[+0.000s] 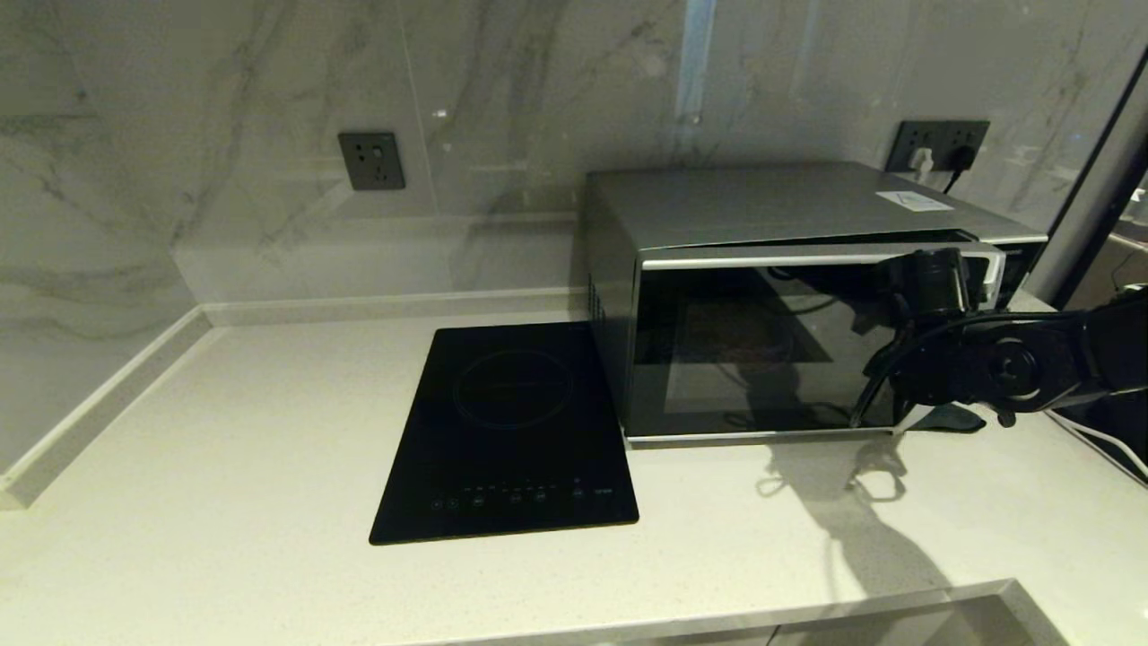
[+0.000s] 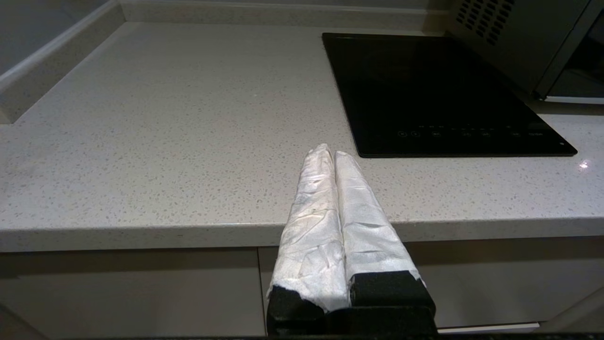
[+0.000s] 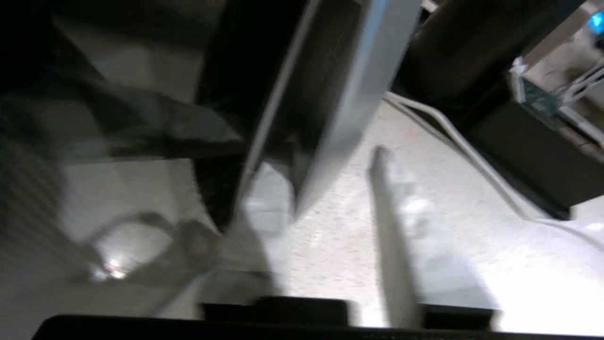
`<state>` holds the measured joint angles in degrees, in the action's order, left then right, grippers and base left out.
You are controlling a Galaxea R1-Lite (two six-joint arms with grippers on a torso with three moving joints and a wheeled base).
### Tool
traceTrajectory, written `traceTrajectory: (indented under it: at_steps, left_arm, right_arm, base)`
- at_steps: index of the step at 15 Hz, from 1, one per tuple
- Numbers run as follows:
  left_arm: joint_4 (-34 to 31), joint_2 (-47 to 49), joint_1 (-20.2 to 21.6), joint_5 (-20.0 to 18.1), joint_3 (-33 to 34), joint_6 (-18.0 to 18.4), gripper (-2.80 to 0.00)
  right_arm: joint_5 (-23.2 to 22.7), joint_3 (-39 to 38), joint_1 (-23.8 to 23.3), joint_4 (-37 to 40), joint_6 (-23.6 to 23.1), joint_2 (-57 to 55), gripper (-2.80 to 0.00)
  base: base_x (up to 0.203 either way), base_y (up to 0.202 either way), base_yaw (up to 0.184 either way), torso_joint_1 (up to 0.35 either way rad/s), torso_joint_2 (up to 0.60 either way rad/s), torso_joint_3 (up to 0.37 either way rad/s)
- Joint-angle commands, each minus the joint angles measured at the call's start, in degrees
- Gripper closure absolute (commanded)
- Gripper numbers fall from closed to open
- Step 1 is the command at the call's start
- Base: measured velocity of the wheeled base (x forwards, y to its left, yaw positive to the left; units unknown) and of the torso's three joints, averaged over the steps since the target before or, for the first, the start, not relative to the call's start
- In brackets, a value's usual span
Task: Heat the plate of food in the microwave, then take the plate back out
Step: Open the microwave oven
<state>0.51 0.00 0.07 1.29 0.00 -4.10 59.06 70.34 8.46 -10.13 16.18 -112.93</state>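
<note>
Standing toward the back right corner of the worktop (image 1: 224,574), the microwave (image 1: 762,215), silver-bodied, dark glass door facing the front edge and slightly ajar at its right side. Showing only reflections in that glass; plate of food not visible, so cannot tell whether it lies inside. Reaching in from the right edge at the door's right end, the right arm, with the right gripper (image 3: 330,189) down at the door's lower right corner. Spread apart, its two white-wrapped fingers (image 3: 406,226), one on each side of the door's silver edge in the right wrist view, the door edge between them; cannot tell whether either pad actually touches the metal. Trailing across the stone behind that corner, a white cable (image 3: 472,156). Lying flat just beside the microwave's left wall, a black induction cooktop (image 1: 511,431), its touch controls along the side nearest the front edge. Set into the marble wall behind, a dark wall socket (image 1: 370,161) on the left and a second one (image 1: 940,144) with plugs behind the microwave. Hanging off the front edge, outside the head view, the left gripper (image 2: 330,156), white-wrapped fingers pressed together with nothing between them, pointing over the bare stone left of the cooktop.
</note>
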Motion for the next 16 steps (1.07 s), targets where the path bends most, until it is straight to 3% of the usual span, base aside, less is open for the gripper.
traceTrajectory:
  at_steps: [1,5,16]
  left_arm:
    - [0.02,0.09,0.01,0.03,0.00,-0.03,0.00]
    - [0.02,0.09,0.01,0.03,0.00,-0.03,0.00]
    - [0.02,0.09,0.01,0.03,0.00,-0.03,0.00]
  right_arm:
    - [-0.19,-0.46,0.07,-0.24,0.52,0.08,-2.80]
    - [-0.26,-1.43,0.68,-0.25,0.77,0.82,-2.80]
    - [-2.04,-9.32,11.15,0.06,0.09,14.06,-2.80]
  base:
    - [0.000,0.000,0.000,0.000,0.00,0.000]
    - [0.000,0.000,0.000,0.000,0.00,0.000]
    - [0.000,0.000,0.000,0.000,0.00,0.000]
